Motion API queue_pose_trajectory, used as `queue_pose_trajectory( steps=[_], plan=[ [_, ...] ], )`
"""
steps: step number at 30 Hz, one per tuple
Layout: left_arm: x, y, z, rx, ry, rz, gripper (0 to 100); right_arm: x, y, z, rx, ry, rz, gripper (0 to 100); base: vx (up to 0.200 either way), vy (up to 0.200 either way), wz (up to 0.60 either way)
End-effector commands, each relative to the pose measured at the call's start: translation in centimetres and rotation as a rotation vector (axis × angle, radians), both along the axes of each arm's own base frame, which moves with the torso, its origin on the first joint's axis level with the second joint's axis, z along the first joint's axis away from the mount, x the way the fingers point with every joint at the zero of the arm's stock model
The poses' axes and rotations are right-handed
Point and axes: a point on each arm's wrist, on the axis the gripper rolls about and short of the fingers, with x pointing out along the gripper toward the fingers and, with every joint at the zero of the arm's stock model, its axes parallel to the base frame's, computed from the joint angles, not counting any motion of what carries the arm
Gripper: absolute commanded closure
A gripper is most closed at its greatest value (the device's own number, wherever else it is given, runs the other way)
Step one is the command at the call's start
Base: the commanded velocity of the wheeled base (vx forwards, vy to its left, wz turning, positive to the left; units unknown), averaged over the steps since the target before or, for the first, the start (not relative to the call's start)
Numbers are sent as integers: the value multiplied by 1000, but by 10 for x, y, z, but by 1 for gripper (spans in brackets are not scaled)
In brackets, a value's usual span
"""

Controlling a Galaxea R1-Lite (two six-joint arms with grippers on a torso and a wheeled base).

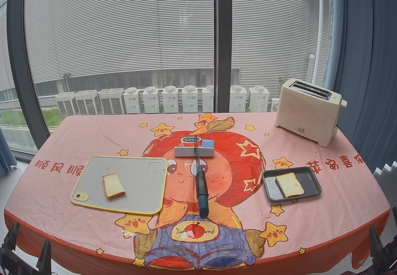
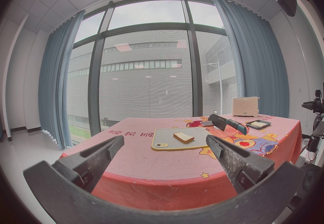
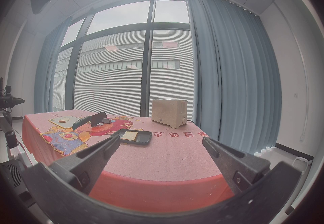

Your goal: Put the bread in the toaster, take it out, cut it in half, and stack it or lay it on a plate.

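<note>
Head view: the cutting board (image 1: 136, 182) is lying at 8 o'clock on the table (image 1: 339, 205) and is carrying one bread piece (image 1: 113, 185). A second bread slice (image 1: 290, 184) is sitting in the dark tray (image 1: 311, 182) at 4 o'clock, likely the serving spot. The knife (image 1: 202, 189) is resting mid-table with its blade propped on a block (image 1: 184, 151) and its handle toward 6 o'clock, probably for easy grasping. The toaster (image 1: 308, 111) is standing at 2 o'clock.
Left wrist view: the left gripper (image 2: 164, 140) is hanging off the table, spread wide and empty.
Right wrist view: the right gripper (image 3: 161, 140) is doing likewise, spread and empty.
</note>
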Motion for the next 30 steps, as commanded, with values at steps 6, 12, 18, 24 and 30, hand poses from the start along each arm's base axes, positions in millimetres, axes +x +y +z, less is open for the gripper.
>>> queue_pose_trajectory(
  steps=[6,12,18,24,30],
  plan=[
    [1,0,-5,0,7,8,0,0,0,-5,-1,1,0,0,0,0,0],
    [1,0,-4,0,2,14,0,0,0,-5,-1,1,0,0,0,0,0],
    [1,0,-4,0,2,14,0,0,0,-5,-1,1,0,0,0,0,0],
    [1,0,-1,-1,-28,17,0,0,0,-5,-2,1,0,0,0,0,0],
    [-2,1,17,-2,-212,37,0,0,0,-5,-1,1,2,0,0,0,0]
  ],
)
